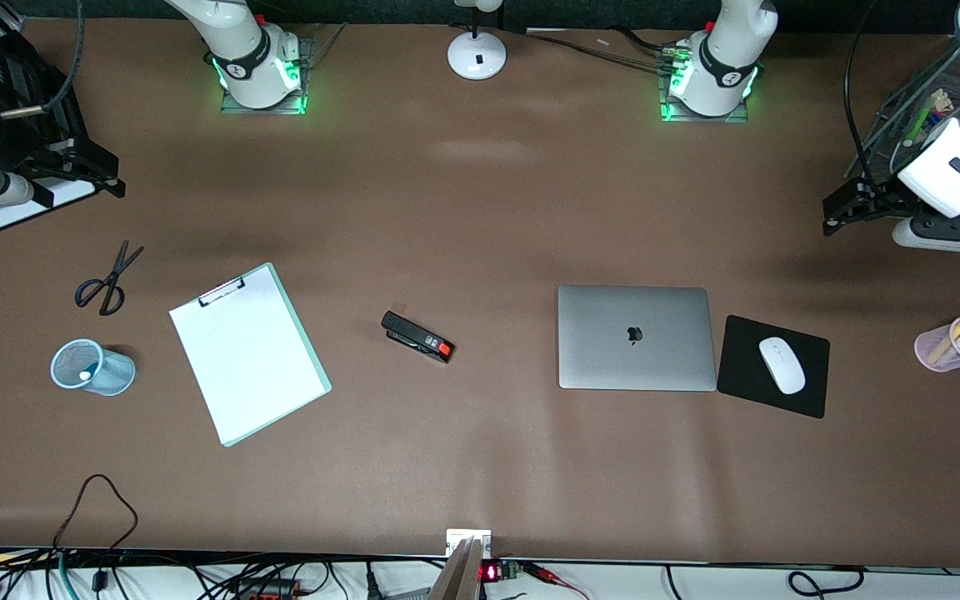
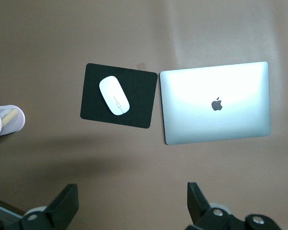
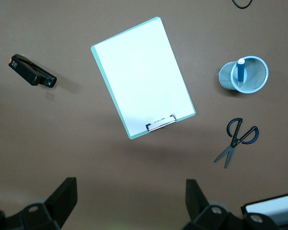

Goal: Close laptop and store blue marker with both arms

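The silver-grey laptop point(image 1: 634, 337) lies closed on the table with the apple logo up; it also shows in the left wrist view point(image 2: 216, 103). The blue marker point(image 3: 240, 71) stands white tip up in a light-blue mesh cup point(image 1: 92, 367) near the right arm's end. My left gripper point(image 1: 842, 210) hangs open and empty in the air over the left arm's end of the table, apart from the laptop; its own view shows it too point(image 2: 132, 203). My right gripper point(image 1: 101, 177) hangs open and empty over the right arm's end; its own view shows it too point(image 3: 132, 199).
A black mouse pad point(image 1: 738, 367) with a white mouse point(image 1: 782, 365) lies beside the laptop. A pink pen cup point(image 1: 942, 346) stands at the left arm's end. A black stapler point(image 1: 417, 336), a clipboard point(image 1: 248, 354) and scissors point(image 1: 107, 282) lie toward the right arm's end.
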`<state>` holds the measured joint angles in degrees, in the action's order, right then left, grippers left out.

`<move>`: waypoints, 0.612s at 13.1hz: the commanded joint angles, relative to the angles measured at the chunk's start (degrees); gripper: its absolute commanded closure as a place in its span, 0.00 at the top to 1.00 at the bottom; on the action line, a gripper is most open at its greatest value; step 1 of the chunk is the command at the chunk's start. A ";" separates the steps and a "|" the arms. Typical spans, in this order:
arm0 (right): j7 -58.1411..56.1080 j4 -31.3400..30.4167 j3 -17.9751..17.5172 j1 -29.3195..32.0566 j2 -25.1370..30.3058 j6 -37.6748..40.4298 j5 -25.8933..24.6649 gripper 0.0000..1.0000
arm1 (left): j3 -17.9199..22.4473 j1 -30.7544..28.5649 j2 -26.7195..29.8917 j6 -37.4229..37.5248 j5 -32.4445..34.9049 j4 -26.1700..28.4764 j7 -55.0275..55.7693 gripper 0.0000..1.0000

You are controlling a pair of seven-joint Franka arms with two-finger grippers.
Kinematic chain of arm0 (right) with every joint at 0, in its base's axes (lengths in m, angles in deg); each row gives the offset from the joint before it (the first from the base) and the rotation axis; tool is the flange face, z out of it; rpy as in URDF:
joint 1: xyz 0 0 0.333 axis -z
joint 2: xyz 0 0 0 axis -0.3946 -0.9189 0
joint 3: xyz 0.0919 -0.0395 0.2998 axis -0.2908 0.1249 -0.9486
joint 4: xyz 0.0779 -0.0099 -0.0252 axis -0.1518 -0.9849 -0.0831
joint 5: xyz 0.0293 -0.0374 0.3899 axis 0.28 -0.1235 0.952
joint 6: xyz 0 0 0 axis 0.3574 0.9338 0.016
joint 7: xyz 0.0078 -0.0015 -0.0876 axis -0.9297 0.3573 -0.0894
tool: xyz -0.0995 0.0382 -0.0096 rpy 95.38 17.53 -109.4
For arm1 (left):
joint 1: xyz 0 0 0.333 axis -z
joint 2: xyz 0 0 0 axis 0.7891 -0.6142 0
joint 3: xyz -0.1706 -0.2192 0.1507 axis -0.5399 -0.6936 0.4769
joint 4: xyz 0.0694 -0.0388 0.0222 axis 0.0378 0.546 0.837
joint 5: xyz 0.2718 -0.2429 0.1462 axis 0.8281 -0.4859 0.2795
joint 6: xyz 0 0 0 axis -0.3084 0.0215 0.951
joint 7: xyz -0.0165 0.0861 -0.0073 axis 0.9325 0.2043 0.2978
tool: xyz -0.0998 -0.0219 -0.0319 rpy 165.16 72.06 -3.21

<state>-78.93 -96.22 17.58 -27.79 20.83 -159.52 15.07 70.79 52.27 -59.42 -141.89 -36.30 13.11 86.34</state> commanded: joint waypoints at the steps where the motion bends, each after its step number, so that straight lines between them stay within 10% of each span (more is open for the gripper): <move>1: 0.16 0.47 -0.07 0.94 0.17 0.34 0.23 1.00 | 0.28 0.28 0.19 1.18 -0.24 -0.88 -0.99 1.00; 8: 0.25 0.47 -0.07 1.56 -0.09 0.25 0.14 1.00 | 0.19 0.36 0.19 1.27 -0.24 -0.88 -0.99 1.00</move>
<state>-78.93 -96.21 17.80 -26.97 20.76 -159.52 15.06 70.76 52.30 -59.42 -141.89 -36.30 13.11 86.33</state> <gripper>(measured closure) 0.000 0.000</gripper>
